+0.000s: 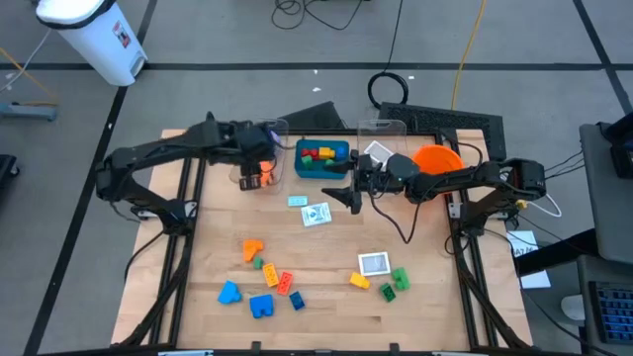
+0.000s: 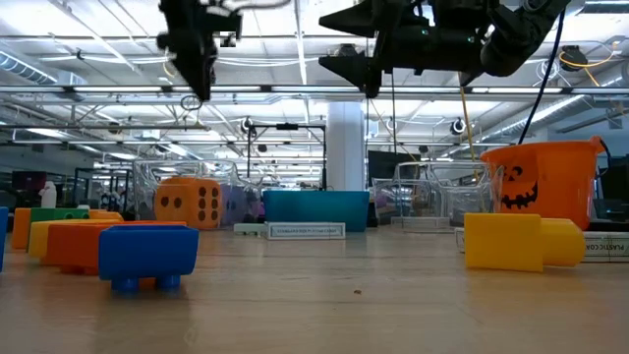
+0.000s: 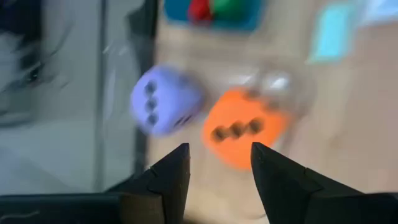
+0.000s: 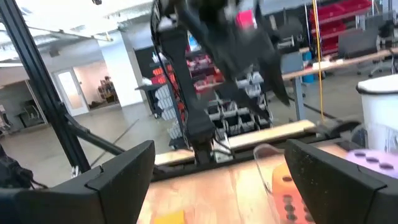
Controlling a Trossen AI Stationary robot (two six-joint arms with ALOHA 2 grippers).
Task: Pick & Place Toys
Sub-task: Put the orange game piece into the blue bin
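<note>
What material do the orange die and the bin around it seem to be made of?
The orange die looks like soft foam or matte plastic: dull surface, rounded corners, dark dots. The bin around it seems thin clear plastic: the die shows through its wall, which carries bright glints.

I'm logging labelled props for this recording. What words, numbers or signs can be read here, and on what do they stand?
Orange bowl: a black pumpkin face, no words.
Orange die: black dots, no numerals.
Purple die: dark dots only.
Label strip on the teal tray: too small to read.
Box edge at the right: letters begin "PLASTIC CO", the rest cut off.
White picture cards: print too small.
</note>
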